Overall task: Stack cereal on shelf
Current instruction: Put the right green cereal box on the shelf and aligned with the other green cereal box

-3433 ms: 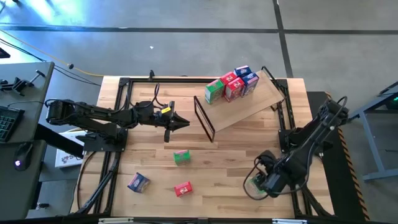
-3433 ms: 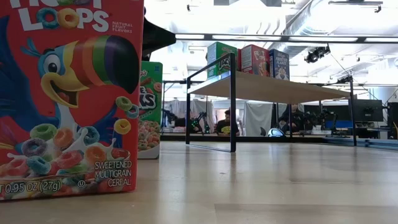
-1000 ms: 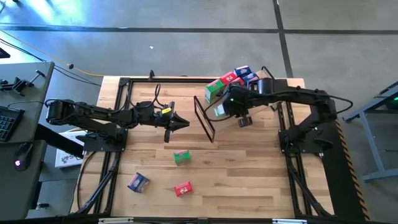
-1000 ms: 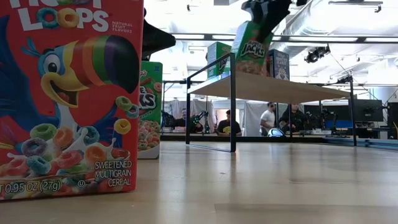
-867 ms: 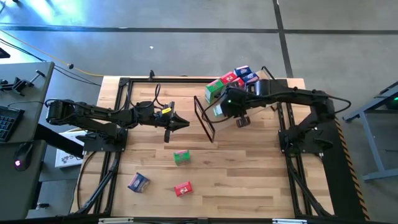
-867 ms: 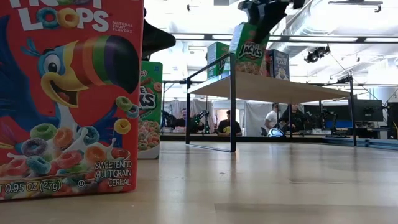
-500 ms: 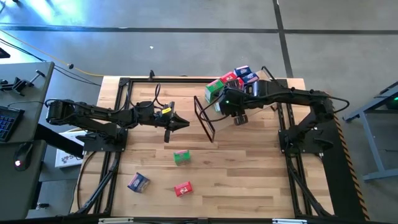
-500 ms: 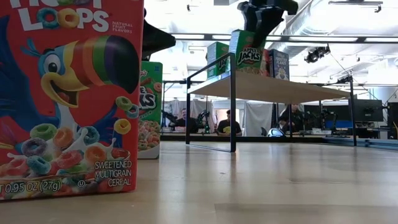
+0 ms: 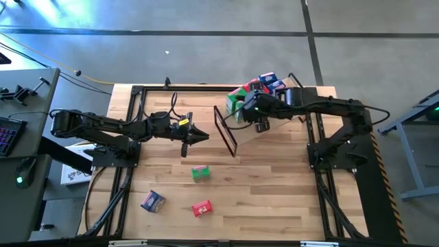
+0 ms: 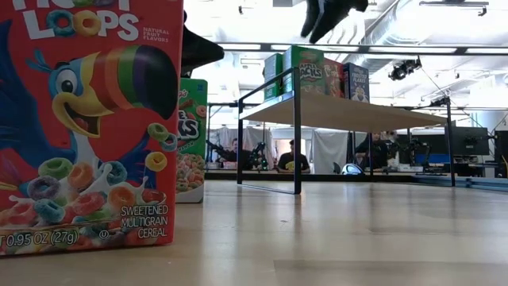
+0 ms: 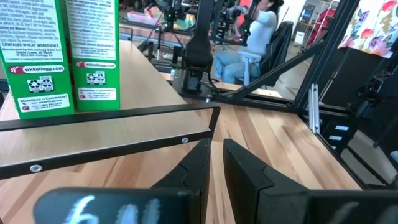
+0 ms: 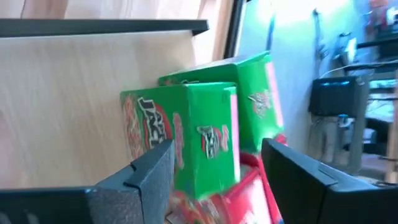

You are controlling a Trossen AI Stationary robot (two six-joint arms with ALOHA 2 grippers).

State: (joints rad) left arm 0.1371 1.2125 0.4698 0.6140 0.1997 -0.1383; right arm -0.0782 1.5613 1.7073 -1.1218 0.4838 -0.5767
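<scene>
I see the green cereal box [image 12: 186, 134] sitting on the tilted wooden shelf [image 9: 274, 115] at one o'clock of the table [image 9: 260, 185]. It's light, stiff cardboard with smooth printed faces; I'd pinch flat opposite sides. My right end effector [image 9: 252, 110] stands released just above it. The left end effector [image 9: 201, 136] stays clenched, empty, at nine o'clock.
</scene>
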